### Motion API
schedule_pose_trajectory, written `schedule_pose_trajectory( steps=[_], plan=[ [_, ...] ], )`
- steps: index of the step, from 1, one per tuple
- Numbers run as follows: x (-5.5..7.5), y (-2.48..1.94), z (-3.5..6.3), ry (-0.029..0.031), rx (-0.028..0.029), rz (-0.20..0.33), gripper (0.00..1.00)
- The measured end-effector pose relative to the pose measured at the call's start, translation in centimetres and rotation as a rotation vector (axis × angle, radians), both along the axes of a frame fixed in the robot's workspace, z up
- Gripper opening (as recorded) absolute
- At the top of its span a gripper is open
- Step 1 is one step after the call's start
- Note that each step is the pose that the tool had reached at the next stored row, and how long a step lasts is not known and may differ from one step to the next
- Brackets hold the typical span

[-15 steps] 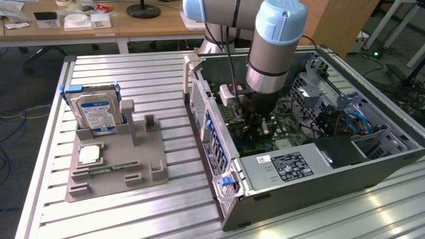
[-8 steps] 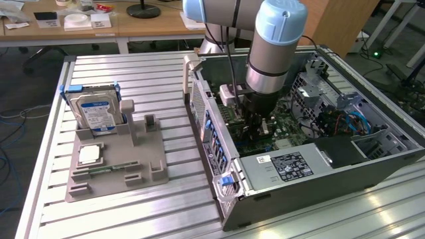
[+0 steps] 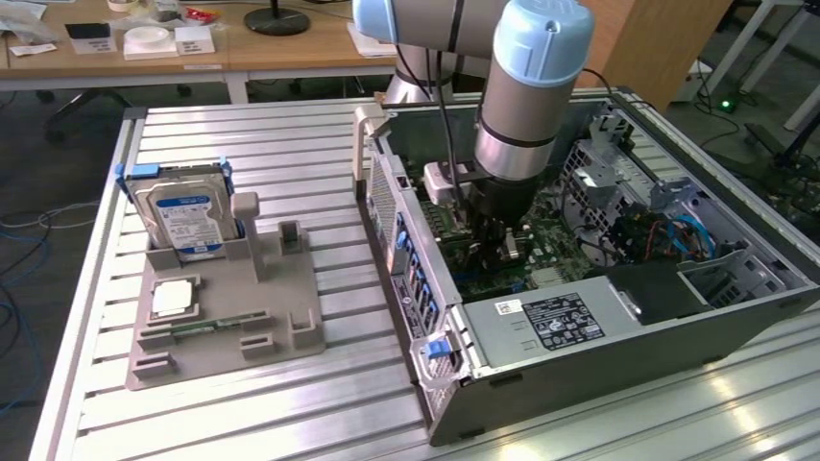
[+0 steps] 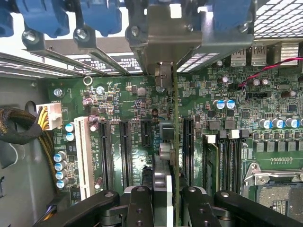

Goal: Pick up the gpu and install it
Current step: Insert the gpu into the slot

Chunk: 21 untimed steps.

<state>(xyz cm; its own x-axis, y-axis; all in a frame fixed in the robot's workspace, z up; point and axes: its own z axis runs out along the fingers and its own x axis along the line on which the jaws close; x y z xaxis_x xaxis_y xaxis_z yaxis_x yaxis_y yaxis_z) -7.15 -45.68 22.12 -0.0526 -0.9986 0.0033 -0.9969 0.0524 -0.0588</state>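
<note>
You see the exterior view under even, fairly bright room light from overhead, with pale glare streaks on the ribbed aluminium table [image 3: 256, 144] nearest you and soft shadow pooling inside the open computer case [image 3: 615, 288] beneath the arm [image 3: 525, 106]. In the wrist view, you meet strong white light burning through the case's perforated vents [image 4: 277, 16] and blowing out that region, while the green motherboard [image 4: 128, 109] stays evenly lit and sharp. The black gripper fingers [image 4: 142, 205] closest to the lens look dark and slightly soft.

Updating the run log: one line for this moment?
gripper: shut on gpu | gpu: edge-on above motherboard slots | place: inside computer case
</note>
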Motion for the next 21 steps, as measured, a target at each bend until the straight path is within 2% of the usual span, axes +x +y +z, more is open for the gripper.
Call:
schedule_pose_trajectory(
  steps=[21],
  plan=[
    [-0.02,0.02,-0.04,0.0000,-0.0001,0.000,0.28]
  ],
)
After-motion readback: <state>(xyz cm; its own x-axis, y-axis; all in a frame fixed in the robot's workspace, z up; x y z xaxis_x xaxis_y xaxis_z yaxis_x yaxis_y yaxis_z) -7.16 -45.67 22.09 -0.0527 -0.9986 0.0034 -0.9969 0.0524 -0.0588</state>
